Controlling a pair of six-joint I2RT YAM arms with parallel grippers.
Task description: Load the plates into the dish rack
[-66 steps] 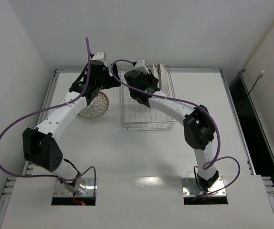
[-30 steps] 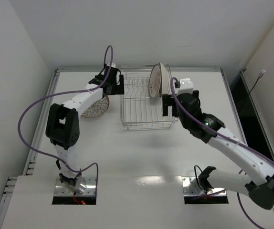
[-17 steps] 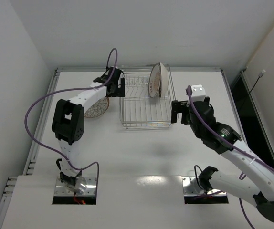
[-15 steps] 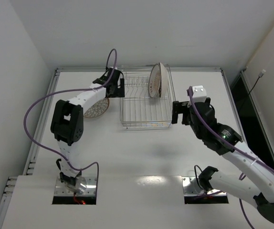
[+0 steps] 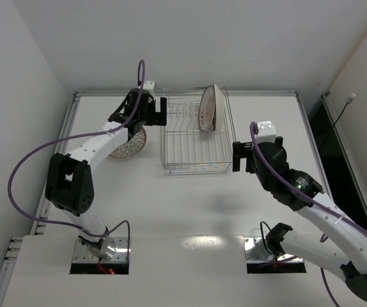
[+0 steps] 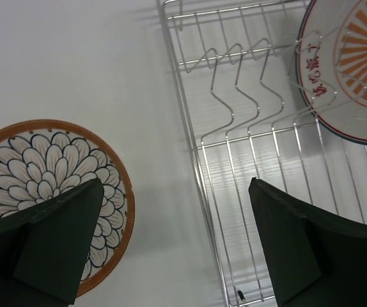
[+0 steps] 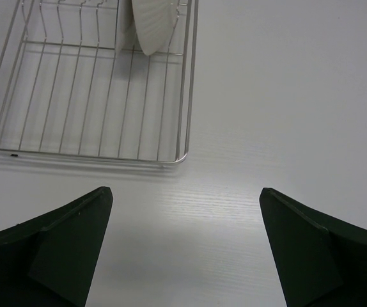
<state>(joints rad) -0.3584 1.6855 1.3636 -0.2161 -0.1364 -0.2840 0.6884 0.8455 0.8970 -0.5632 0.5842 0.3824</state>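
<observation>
Standing on edge in the far right part of the rack (image 5: 193,144), between its tines: sunburst plate (image 5: 208,109). The orange face with red characters is turned to the desk's (image 5: 190,204) left edge, and the disc runs near to far. A second pale rim sits just behind it on the right; its pattern cannot be made out.

Brown plate (image 5: 129,142): flat and face up on the desk, just left of the rack, towards the far left corner. The left arm hides part of it from above; in the left wrist view a finger covers its lower part.

Rack: silver wire, in the far middle of the desk. Its left half holds only bare tines.

Left gripper (image 5: 160,114): jaws spread wide and holding nothing, above the rack's left side between it and the brown plate.

Right gripper (image 5: 240,157): jaws likewise wide and holding nothing, by the rack's near right corner.
</observation>
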